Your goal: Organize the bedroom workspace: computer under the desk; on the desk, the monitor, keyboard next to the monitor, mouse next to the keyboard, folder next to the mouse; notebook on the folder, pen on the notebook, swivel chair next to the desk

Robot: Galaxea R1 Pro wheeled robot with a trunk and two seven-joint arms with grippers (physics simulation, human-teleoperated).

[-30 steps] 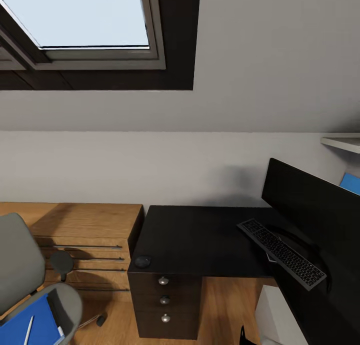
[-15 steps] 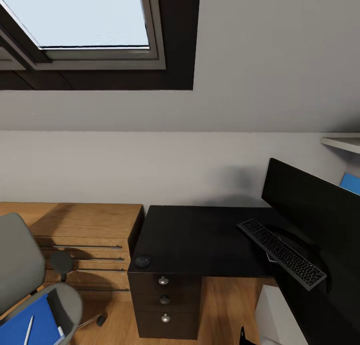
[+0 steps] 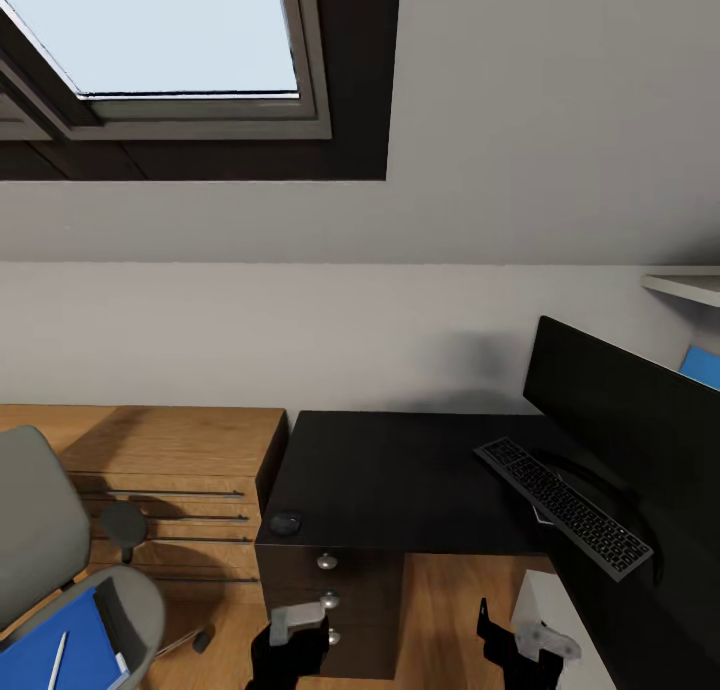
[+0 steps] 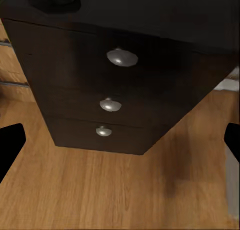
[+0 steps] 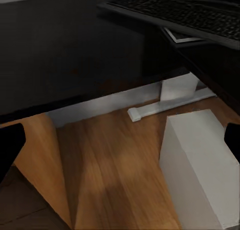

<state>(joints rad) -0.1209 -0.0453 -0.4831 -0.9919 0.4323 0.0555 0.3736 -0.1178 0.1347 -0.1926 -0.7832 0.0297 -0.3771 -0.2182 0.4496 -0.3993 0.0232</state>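
Observation:
The black desk carries the monitor at the right, with the keyboard in front of it. The small mouse lies at the desk's front left corner. The white computer stands on the floor under the desk, also close by in the right wrist view. At the lower left, the grey swivel chair holds the blue folder with the pen on it. My left gripper is open before the drawer unit. My right gripper is open beside the computer.
A low wooden drawer cabinet stands left of the desk, behind the chair. A shelf with a blue thing below it is at the far right. A flat white-edged item lies partly under the keyboard. Wood floor lies below both grippers.
Both arms have risen into the bottom of the head view, in front of the drawer unit and the computer. The camera and the desk's things have not moved.

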